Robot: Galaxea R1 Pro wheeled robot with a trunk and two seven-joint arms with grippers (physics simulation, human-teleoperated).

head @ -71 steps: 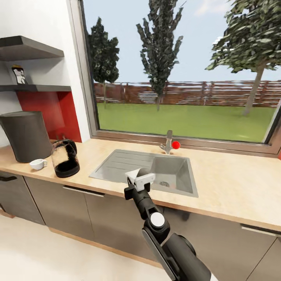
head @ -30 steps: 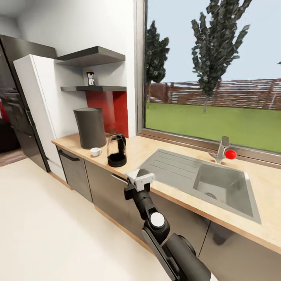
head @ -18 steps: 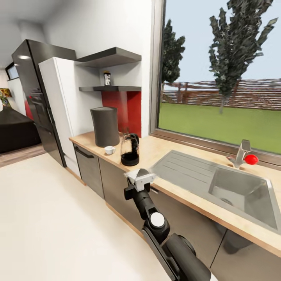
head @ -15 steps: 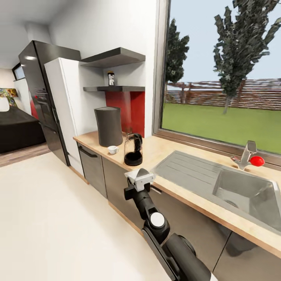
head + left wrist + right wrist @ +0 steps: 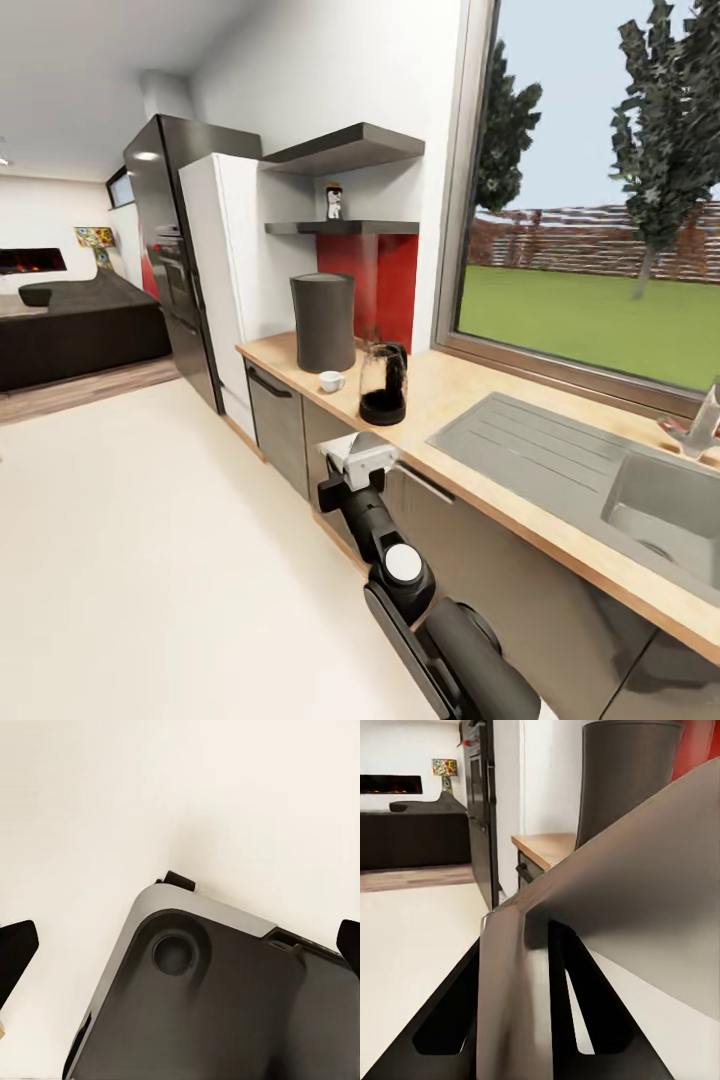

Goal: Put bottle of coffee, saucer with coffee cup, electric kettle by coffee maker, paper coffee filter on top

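Right gripper (image 5: 352, 462) is clamped on the white paper coffee filter (image 5: 352, 447) — dark grey cylindrical coffee maker (image 5: 323, 322) sits on the wooden countertop (image 5: 470, 400); left gripper's (image 5: 180, 937) fingers are spread apart.

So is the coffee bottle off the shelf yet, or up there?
On the shelf. The bottle of coffee stands upright on the lower shelf, above the coffee maker on the countertop.

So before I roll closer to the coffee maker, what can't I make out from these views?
- Saucer: unseen; coffee cup too small, head view.
- Bottle of coffee on the shelf: too small for detail.
- Right gripper: the paper coffee filter covers its fingers.
- Faucet: cut off by the frame edge.
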